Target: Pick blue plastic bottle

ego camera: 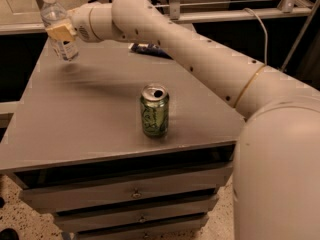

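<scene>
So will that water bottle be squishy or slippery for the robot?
Probably a bit squishy: the blue plastic bottle looks like thin clear plastic. It may be slippery too, since it hangs tilted in the gripper above the far left corner of the table. It seems light, as one grip holds it up.
</scene>
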`<control>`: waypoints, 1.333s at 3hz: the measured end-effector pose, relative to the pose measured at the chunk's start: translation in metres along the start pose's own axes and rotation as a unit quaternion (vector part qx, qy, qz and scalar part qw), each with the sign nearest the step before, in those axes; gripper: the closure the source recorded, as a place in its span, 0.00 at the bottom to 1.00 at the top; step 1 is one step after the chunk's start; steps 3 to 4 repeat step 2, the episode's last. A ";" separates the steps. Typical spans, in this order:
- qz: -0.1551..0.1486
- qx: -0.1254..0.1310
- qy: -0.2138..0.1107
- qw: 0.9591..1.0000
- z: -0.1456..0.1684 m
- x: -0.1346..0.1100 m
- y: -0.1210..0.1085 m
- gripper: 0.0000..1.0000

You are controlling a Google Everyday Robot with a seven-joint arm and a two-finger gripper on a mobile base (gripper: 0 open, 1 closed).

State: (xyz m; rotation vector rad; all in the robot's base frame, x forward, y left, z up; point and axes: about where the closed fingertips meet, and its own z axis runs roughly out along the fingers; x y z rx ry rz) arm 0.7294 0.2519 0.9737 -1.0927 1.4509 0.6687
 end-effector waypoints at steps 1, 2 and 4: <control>0.032 0.024 -0.056 0.998 -0.047 -0.003 0.006 1.00; 0.041 0.035 -0.082 0.995 -0.079 -0.018 0.004 1.00; 0.041 0.035 -0.082 0.995 -0.079 -0.018 0.004 1.00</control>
